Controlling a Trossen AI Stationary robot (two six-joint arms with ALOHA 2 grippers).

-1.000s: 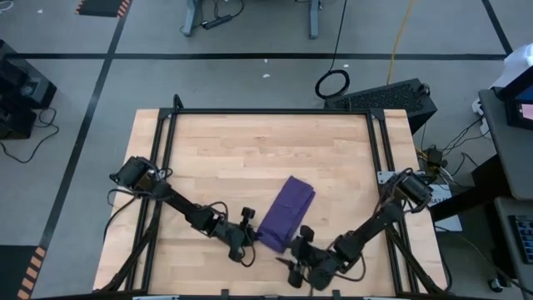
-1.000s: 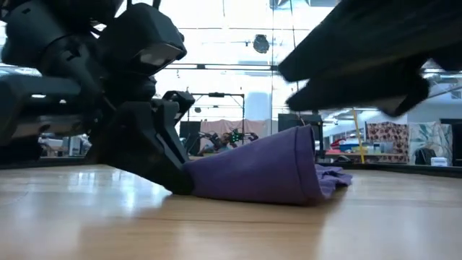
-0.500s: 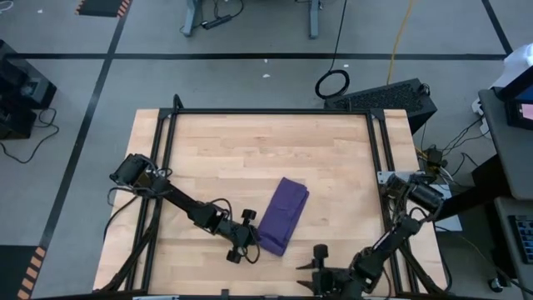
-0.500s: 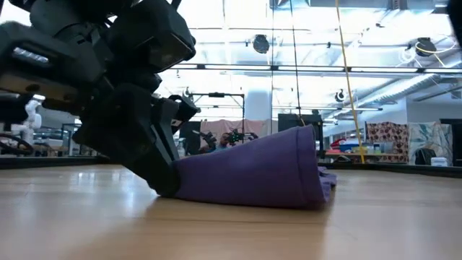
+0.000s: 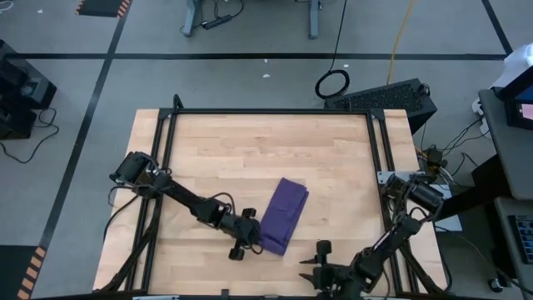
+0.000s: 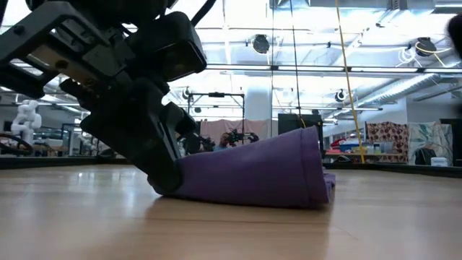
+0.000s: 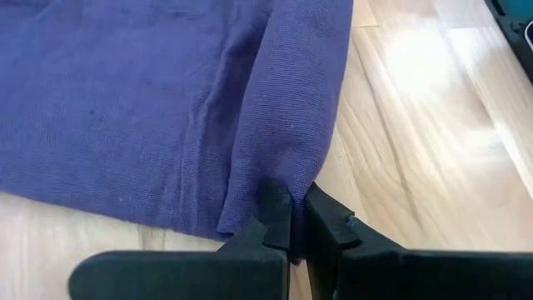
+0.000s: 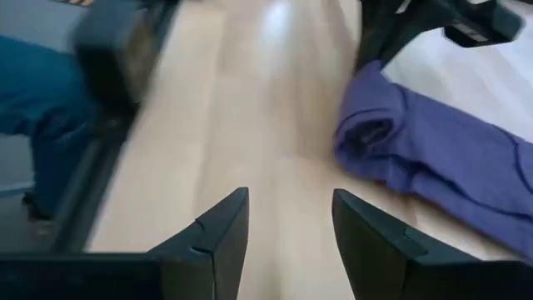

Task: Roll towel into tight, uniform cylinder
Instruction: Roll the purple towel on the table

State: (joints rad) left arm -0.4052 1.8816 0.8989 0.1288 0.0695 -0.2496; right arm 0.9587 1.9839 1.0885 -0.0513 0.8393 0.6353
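Towel (image 5: pixel 282 216) lies folded on the table (image 5: pixel 250 150), near edge, from above; left gripper (image 5: pixel 252 231) clenches its left corner. Low view: same pinch. Right gripper (image 5: pixel 326 268) waits near-right, fingers parted, holding nothing.

Around my workspace it's a pretty typical lab. The butcher-block tabletop (image 5: pixel 250 150) sits in a black metal frame (image 5: pixel 271 111) on a grey floor (image 5: pixel 250 79) marked with black tape lines (image 5: pixel 250 56). Past the far edge from me there's a coiled black cable (image 5: pixel 332 83) and a yellow cord (image 5: pixel 401 29) running away across the floor, with a dark case (image 5: pixel 391 98) just beside the frame's corner. Looking level across the wood, I see a big open hall with bright ceiling lights (image 6: pixel 261 43), pipes overhead, a white pillar (image 6: pixel 257 112) and cluttered benches (image 6: pixel 346 152) well behind.
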